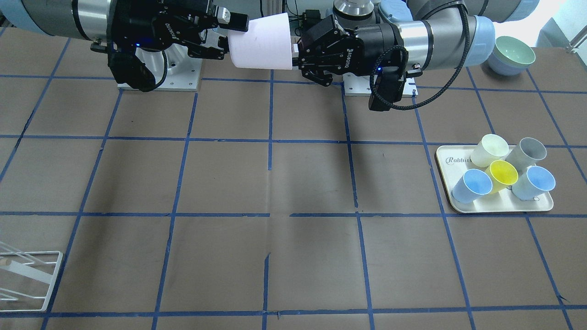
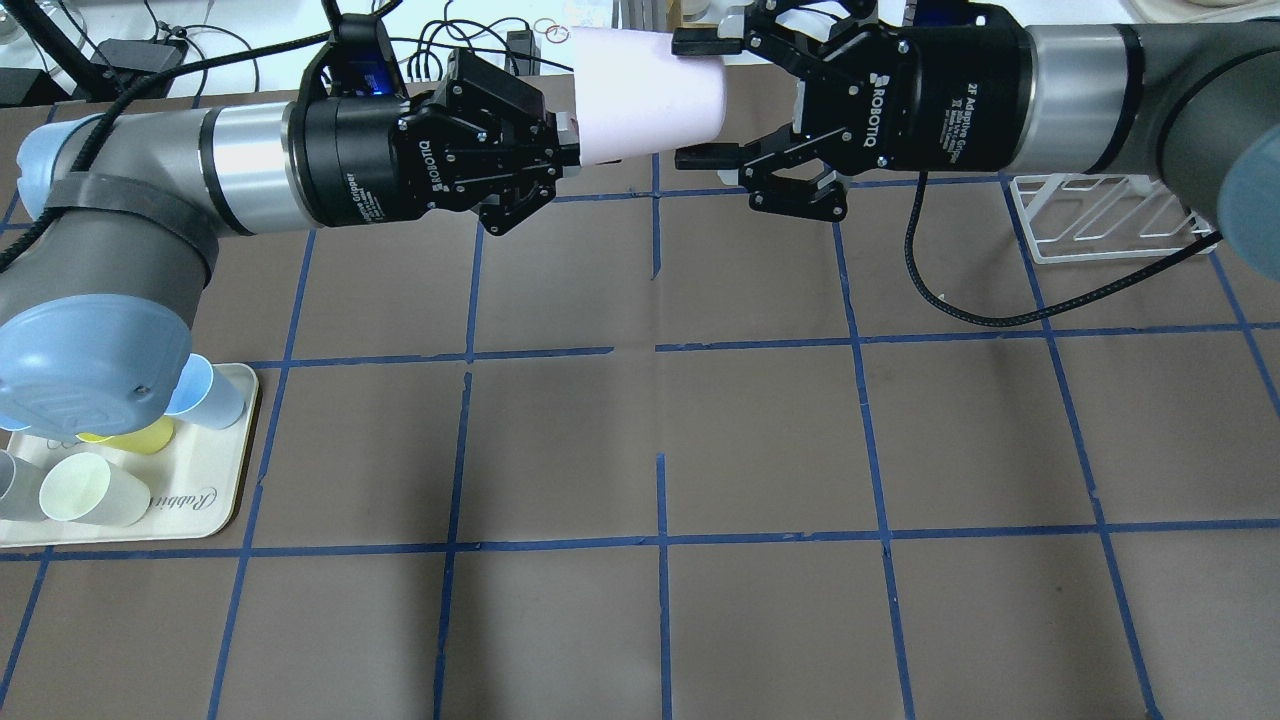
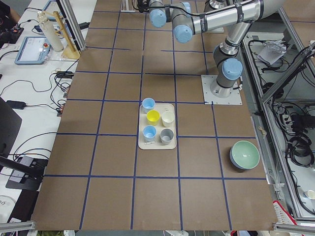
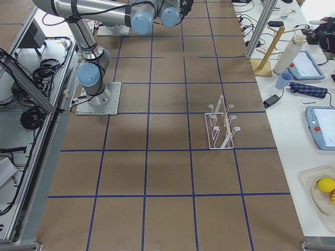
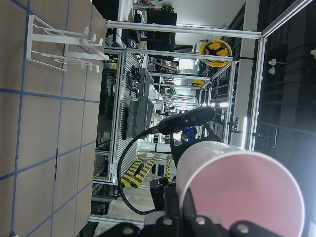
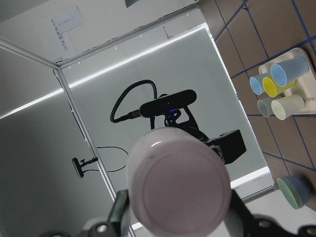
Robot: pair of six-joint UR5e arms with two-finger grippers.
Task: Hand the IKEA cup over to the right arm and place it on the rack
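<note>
2 silver arms (image 2: 1080, 90) meet high over the brown, blue-gridded counter (image 2: 660, 440), so any slip likely means a long fall. The white wire rack (image 2: 1100, 215) sits well apart near the counter's far edge on the right arm's side, with open squares between.

The left end effector (image 2: 568, 150) clamps the rim of the pale pink plastic tumbler (image 2: 650, 95). The right end effector (image 2: 685, 100) straddles its base, fingers spread. Releasing early would drop it.

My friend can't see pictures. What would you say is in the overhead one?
The left gripper holds a pale pink IKEA cup sideways by its wide end, over a brown gridded table, while the right gripper, open, straddles its narrow end. A white rack is partly hidden by the right arm; a tray of cups lies at lower left.
</note>
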